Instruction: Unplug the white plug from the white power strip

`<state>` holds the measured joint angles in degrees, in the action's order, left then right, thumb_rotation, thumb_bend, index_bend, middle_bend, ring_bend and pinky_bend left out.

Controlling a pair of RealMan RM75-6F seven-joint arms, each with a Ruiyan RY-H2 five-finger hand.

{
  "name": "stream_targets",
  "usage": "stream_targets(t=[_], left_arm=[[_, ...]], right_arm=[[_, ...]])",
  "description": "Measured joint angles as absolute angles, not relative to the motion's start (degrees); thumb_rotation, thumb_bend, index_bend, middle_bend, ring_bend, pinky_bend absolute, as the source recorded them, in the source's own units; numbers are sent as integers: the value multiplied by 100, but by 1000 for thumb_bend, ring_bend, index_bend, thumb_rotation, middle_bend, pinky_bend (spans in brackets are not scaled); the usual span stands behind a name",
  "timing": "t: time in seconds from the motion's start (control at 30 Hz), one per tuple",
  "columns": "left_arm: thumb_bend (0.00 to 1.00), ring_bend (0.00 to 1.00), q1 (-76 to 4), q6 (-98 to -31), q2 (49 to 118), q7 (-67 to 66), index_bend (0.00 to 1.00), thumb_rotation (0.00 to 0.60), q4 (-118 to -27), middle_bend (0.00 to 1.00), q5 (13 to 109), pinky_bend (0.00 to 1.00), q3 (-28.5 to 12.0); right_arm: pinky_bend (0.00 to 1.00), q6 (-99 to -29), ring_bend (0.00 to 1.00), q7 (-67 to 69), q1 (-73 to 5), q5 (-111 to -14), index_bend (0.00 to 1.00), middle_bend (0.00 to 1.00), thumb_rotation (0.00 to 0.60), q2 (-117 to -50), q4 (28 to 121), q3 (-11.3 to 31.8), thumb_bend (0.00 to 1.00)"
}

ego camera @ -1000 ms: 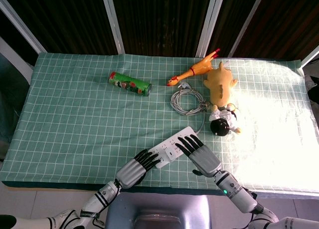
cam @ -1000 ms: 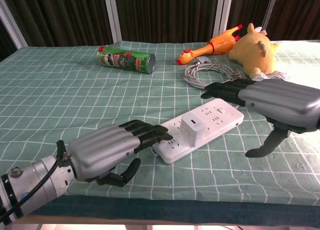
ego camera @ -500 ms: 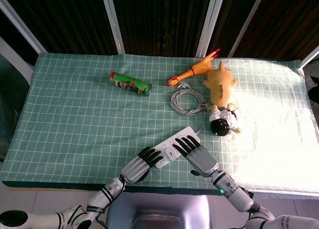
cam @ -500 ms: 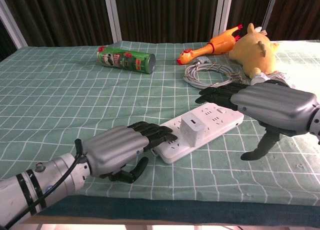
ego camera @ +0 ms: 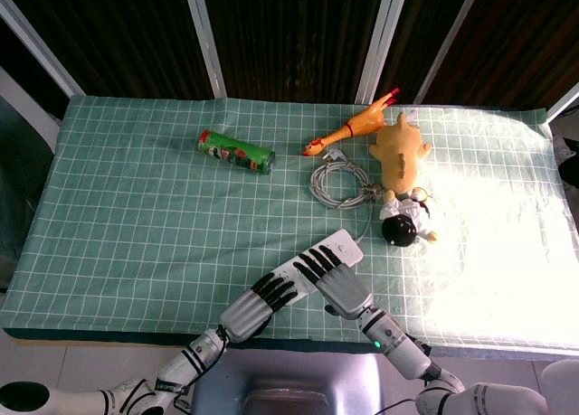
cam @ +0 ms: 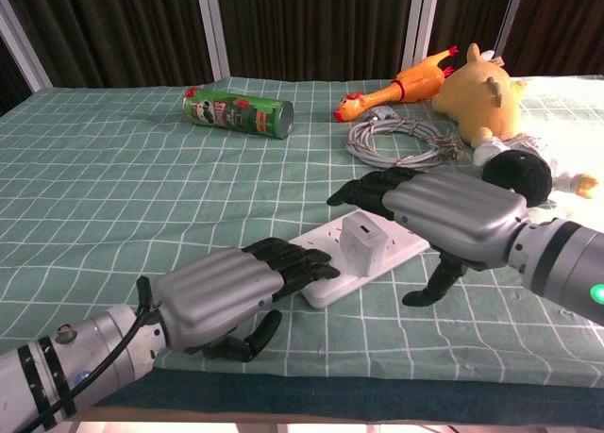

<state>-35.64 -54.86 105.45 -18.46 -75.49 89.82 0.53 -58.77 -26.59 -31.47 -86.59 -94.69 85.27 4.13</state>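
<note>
The white power strip (cam: 326, 268) lies slantwise near the table's front edge, and the white plug (cam: 360, 247) stands upright in its middle. My left hand (cam: 226, 287) lies flat with its dark fingertips (cam: 297, 260) resting on the strip's near end, just left of the plug. My right hand (cam: 444, 211) hovers palm-down over the strip's far end, fingers stretched out behind the plug and thumb hanging down, holding nothing. In the head view the left hand (ego camera: 258, 302) and right hand (ego camera: 333, 278) cover most of the strip (ego camera: 339, 246), and the plug is partly hidden.
A coiled grey cable (ego camera: 339, 182) lies behind the strip. Further back are a green can (ego camera: 235, 152), a rubber chicken (ego camera: 353, 126) and a yellow plush toy (ego camera: 399, 153). A small black-haired doll (ego camera: 404, 221) lies to the right. The table's front edge (cam: 377, 372) runs just under both hands.
My right hand has slid left and nearer, from beside the strip's far end to over it, close behind the plug. The left hand has stayed on the near end.
</note>
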Motion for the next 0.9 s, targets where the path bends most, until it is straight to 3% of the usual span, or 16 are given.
stream_targets(t=[0.27,0.5,0.9], left_arm=[[754,0,-3625,-5462,10563,-1833,0,599,-7510,0,8889,24,17],[754,0,-3646,-5455,10577,-1837,0,600,-7512,0,8848,25,54],[755,0,-3709,-5364,10633,-1916,0,600,-7459,0,8723,25,62]], right_arm=[[295,-6029,175,-2738,-3221,-8700,327,256,600,-9781,8251,404,221],[383,-6140,288,-2734,-3240,-8731,447,346,600,-9889,8118,391,270],[436,-6249,361,-2915,-3311,-8660,520,398,600,-10142,7851,458,327]])
